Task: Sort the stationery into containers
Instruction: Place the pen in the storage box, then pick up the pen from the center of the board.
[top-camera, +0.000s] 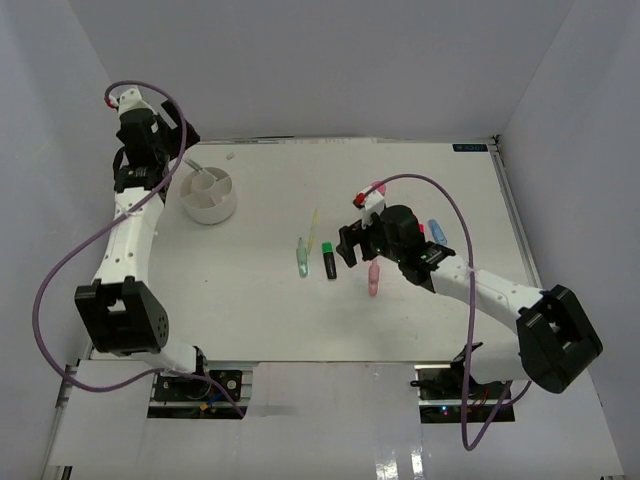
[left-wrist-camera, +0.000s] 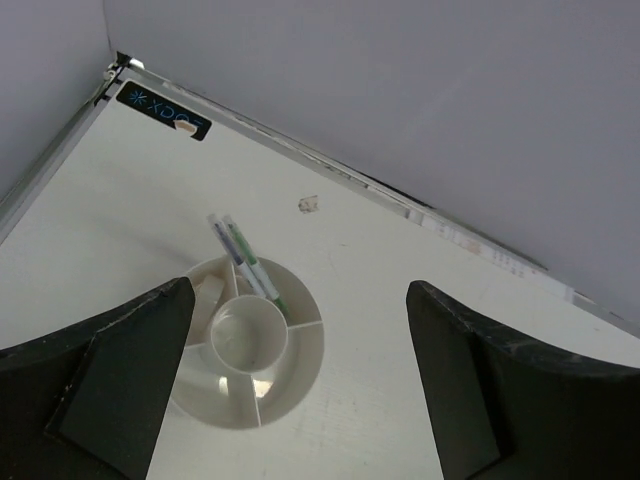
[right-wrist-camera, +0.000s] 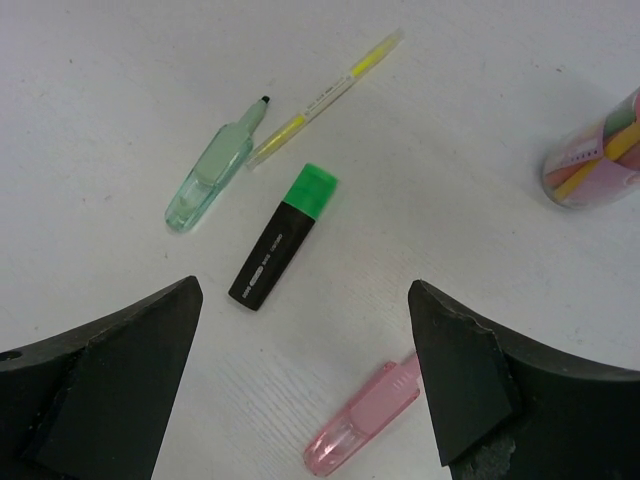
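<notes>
Two thin pens (left-wrist-camera: 248, 262) lean in the organiser cup (left-wrist-camera: 300, 370), with the left gripper (left-wrist-camera: 300, 290) hanging over it, spread and empty. Well right of the cup, a pale green marker (right-wrist-camera: 210, 175), yellow pen (right-wrist-camera: 325, 97), green-capped marker (right-wrist-camera: 283, 238) and pink marker (right-wrist-camera: 365, 415) lie unsorted below the right gripper (right-wrist-camera: 305, 290), likewise spread; nothing blocks them, though its arm may hide others

White table (top-camera: 420, 180): organiser cup (top-camera: 209, 196), scattered markers (top-camera: 330, 262)

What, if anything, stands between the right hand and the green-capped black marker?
Nothing visible. The open right hand hovers above the green-capped black marker. The pale green marker, yellow pen and pink marker all lie apart from it, off that path.
</notes>
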